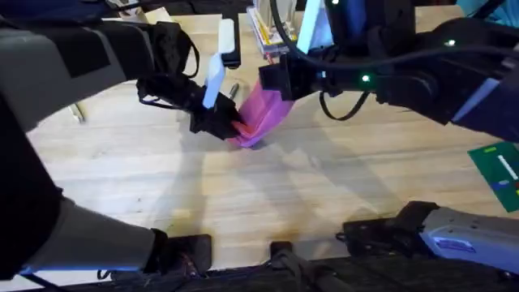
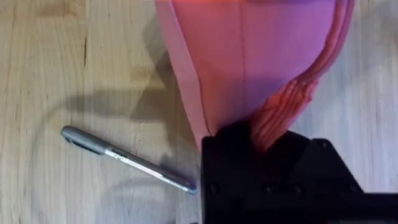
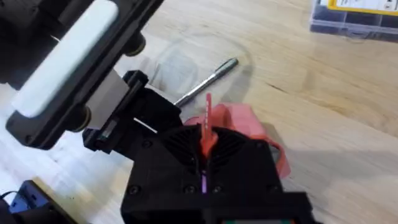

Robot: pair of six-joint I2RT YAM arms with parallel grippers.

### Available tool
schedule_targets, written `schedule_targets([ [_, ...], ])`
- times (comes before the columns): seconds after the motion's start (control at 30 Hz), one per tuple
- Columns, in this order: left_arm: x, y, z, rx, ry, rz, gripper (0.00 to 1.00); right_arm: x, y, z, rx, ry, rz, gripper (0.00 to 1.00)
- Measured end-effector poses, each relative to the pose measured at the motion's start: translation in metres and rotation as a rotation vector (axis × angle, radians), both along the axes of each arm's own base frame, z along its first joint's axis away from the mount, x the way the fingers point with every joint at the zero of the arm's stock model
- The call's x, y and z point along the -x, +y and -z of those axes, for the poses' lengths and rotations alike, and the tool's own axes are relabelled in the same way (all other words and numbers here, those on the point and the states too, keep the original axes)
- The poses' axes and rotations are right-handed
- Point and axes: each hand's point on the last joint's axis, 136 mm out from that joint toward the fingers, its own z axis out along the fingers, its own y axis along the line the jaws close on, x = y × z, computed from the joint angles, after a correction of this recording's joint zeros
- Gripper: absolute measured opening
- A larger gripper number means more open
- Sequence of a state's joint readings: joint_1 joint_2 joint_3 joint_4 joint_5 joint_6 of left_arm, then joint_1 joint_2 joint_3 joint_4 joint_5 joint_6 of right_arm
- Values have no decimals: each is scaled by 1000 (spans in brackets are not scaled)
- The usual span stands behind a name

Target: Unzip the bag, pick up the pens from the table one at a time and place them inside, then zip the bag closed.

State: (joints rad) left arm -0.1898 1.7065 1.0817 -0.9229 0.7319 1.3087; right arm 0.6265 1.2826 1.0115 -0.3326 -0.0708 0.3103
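Left arm: its big grey link fills the near left of the overhead view, large and blurred close under the camera, reaching forward to the middle of the table.
Bag: the pink fabric pencil pouch [image 1: 261,113] is held up off the light wooden butcher-block table [image 1: 243,195] between the two arms, its low end down by the tabletop and its upper part slanting up toward the right arm.
Left gripper: the black left gripper [image 1: 229,128] is clamped on the pouch's low end; the left wrist view shows gathered, pleated pink fabric [image 2: 287,106] pinched in its fingers, the rest of the pouch spreading away from it.
Right gripper: the black right gripper [image 1: 272,81] grips the pouch's upper end (from the far right side); in the right wrist view a thin pink-red strip [image 3: 207,121] stands pinched between its closed fingers, though whether that strip is the zipper pull I cannot tell.
Pen: a slim grey-silver pen [image 2: 127,159] with a dark end lies flat on the wood just beside the pouch's low end, free of both grippers.
Far edge: a clear plastic box with yellow contents [image 3: 354,15] sits well apart from the pouch.
Right edge: a green card [image 1: 496,174] lies on the table.
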Motion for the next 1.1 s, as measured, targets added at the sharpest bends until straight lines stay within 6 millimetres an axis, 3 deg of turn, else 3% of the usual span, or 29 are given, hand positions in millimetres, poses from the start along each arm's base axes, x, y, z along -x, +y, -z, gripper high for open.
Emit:
schedule_targets([
  [0.17, -1, -3, -1, 9, -14, 8, 42, 4, -14, 0, 5, 31, 9, 35],
  [0.2, -2, -5, -1, 13, -21, 12, 42, 6, -18, 0, 5, 41, 14, 78],
  [0.4, -7, -18, -9, 74, -56, 31, 42, 18, -57, -32, -39, 8, 62, 919],
  [0.43, -9, -21, -11, 91, -70, 37, 42, 21, -64, -38, -43, -6, 72, 976],
  [0.73, -6, -22, -12, 86, -56, 43, 42, 37, -129, -71, -65, -84, 233, 996],
  [0.87, -6, -22, -12, 86, -56, 43, 42, 43, -141, -73, -63, -87, 270, 996],
  [1.1, -6, -22, -12, 86, -56, 43, 42, 49, -144, -64, -48, -44, 275, 996],
])
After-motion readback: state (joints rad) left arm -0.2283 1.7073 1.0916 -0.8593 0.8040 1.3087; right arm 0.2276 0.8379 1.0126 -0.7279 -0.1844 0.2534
